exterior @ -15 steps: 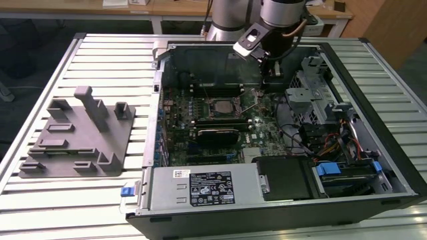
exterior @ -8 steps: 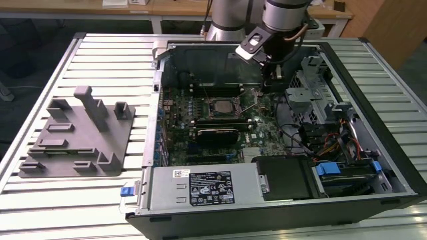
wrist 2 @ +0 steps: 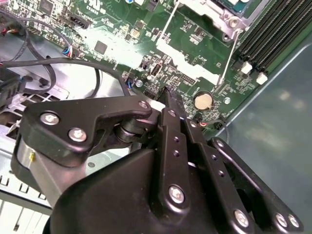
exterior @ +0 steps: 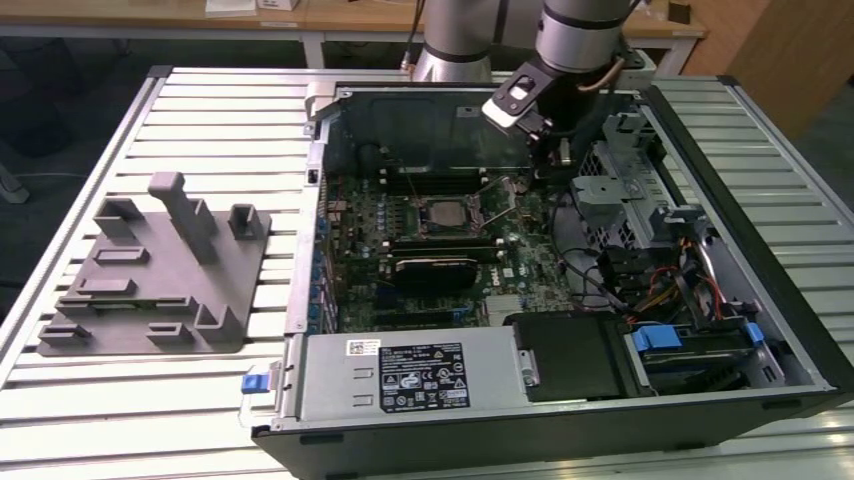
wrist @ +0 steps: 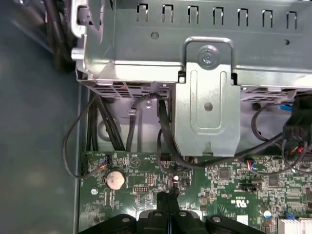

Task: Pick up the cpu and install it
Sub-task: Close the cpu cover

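My gripper [exterior: 561,155] hangs inside the open computer case [exterior: 787,330], above the motherboard [exterior: 441,270] at the exterior view's right of the processor socket [exterior: 447,212]. In both wrist views its black fingers [wrist: 168,197] are pressed together with nothing between them, tips just over the board near a coin cell [wrist: 115,179]. The second wrist view has the gripper [wrist 2: 168,95] close to the socket's thin wire levers [wrist 2: 229,53], which stand loose. A grey square lies inside the socket frame; I cannot tell whether it is the cpu.
A grey plastic fixture [exterior: 154,275] with upright posts lies on the slatted table [exterior: 200,110] at the exterior view's left. Inside the case are a power supply [exterior: 407,375], black cables [wrist: 165,126], a metal drive cage [wrist: 207,97] and memory slots [wrist 2: 280,24].
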